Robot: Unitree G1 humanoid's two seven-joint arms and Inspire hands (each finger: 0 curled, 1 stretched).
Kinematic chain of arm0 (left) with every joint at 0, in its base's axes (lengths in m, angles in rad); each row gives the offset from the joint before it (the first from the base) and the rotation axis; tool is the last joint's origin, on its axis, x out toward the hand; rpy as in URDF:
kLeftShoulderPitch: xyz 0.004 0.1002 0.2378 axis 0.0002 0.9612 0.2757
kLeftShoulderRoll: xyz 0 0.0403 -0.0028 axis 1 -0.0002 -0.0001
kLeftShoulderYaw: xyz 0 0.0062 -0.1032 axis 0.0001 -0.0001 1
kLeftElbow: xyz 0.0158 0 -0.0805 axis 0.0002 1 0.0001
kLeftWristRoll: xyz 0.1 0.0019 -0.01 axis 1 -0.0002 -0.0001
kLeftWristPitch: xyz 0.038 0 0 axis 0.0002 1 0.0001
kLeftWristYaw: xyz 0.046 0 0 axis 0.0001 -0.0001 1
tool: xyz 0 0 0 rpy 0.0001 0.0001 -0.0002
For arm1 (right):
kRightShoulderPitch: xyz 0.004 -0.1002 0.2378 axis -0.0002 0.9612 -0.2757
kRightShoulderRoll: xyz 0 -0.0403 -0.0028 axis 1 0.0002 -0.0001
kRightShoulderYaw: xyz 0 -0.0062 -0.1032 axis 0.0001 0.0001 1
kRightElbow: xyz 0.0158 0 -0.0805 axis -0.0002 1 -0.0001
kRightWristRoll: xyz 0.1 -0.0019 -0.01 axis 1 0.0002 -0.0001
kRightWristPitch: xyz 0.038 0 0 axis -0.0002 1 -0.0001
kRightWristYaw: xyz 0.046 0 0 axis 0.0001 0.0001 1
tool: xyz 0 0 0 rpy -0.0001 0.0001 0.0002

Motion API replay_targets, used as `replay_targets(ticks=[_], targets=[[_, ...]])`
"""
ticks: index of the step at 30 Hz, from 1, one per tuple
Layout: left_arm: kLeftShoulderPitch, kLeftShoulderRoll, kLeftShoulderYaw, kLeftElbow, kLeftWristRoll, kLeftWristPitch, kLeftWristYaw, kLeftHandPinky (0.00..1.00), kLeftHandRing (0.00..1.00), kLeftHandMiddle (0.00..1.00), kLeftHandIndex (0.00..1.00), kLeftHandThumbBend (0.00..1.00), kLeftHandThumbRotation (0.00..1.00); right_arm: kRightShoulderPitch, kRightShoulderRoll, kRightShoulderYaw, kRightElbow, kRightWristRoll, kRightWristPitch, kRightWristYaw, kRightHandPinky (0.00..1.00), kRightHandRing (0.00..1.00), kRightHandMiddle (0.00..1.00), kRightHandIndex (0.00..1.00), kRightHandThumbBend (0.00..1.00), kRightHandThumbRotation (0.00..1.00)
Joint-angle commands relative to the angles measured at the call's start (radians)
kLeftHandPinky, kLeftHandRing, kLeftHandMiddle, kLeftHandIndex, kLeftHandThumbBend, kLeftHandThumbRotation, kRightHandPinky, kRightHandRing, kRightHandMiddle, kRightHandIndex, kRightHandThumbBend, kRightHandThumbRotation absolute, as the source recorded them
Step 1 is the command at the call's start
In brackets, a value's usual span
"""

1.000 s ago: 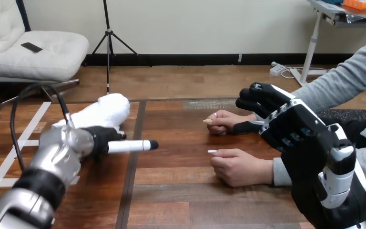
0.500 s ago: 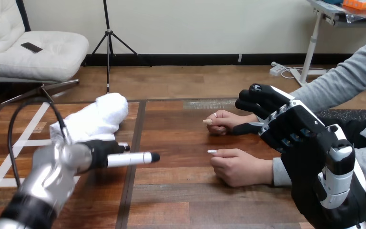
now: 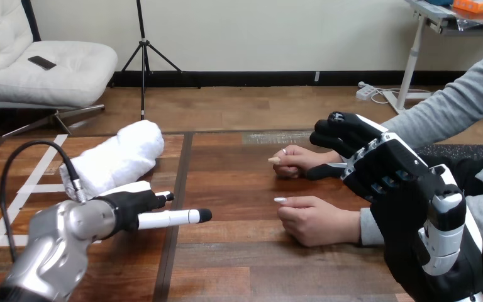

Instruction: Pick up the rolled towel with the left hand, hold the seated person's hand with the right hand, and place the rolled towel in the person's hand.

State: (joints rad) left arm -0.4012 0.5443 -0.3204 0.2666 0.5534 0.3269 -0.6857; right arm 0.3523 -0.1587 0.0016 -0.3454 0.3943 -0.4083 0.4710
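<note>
While the rolled towel (image 3: 116, 160) lies on the wooden table (image 3: 239, 251), the pick-up is not yet done.

Head view: the left hand (image 3: 129, 204) sits just on the near side of the towel. One finger is stretched straight out to the right and the hand has hold of nothing. Whether its white shell brushes the towel I cannot tell. Well to the right of the towel, the right hand (image 3: 383, 170) hovers in the air well above the person's farther hand (image 3: 295, 157), its dark fingers not around it, so the holding step is not yet done. The person's nearer hand (image 3: 317, 220) rests knuckles up on the table, also right of the towel.

Left to do, as I judge it: grasp the towel, take hold of the person's hand, carry the towel rightward and set it in that hand, which probably has to open first.

The surface is dark planks, with a dark seam just right of the towel and pale tape lines (image 3: 12, 207) left of it.
</note>
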Motion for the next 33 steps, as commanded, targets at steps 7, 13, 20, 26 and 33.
replay_targets(ticks=[7, 13, 20, 26, 33], targets=[[0.131, 0.051, 0.120, -0.534, -0.132, -0.051, -0.075, 0.93, 0.99, 1.00, 1.00, 0.93, 0.91, -0.116, 0.007, 0.010, -0.013, 0.009, 0.008, 0.000, 0.64, 0.83, 0.82, 0.79, 0.87, 0.95], [0.126, 0.039, 0.151, -0.573, -0.160, -0.059, -0.060, 0.96, 1.00, 1.00, 1.00, 0.92, 0.87, -0.122, 0.008, 0.009, -0.007, 0.002, 0.006, -0.003, 0.63, 0.83, 0.82, 0.79, 0.87, 0.95], [0.121, 0.016, 0.187, -0.606, -0.187, -0.073, -0.010, 0.98, 1.00, 1.00, 1.00, 0.92, 0.86, -0.124, 0.008, 0.009, -0.007, 0.006, 0.015, -0.005, 0.62, 0.82, 0.81, 0.79, 0.87, 0.95], [0.107, -0.003, 0.208, -0.625, -0.180, -0.089, 0.054, 1.00, 1.00, 1.00, 1.00, 0.90, 0.84, -0.126, 0.010, 0.009, -0.001, 0.007, 0.010, -0.002, 0.62, 0.82, 0.81, 0.79, 0.86, 0.94], [0.060, -0.006, 0.211, -0.590, -0.132, -0.144, 0.165, 0.99, 1.00, 1.00, 1.00, 0.85, 0.81, -0.125, 0.013, 0.008, 0.000, 0.003, 0.008, -0.003, 0.61, 0.82, 0.81, 0.78, 0.86, 0.94]])
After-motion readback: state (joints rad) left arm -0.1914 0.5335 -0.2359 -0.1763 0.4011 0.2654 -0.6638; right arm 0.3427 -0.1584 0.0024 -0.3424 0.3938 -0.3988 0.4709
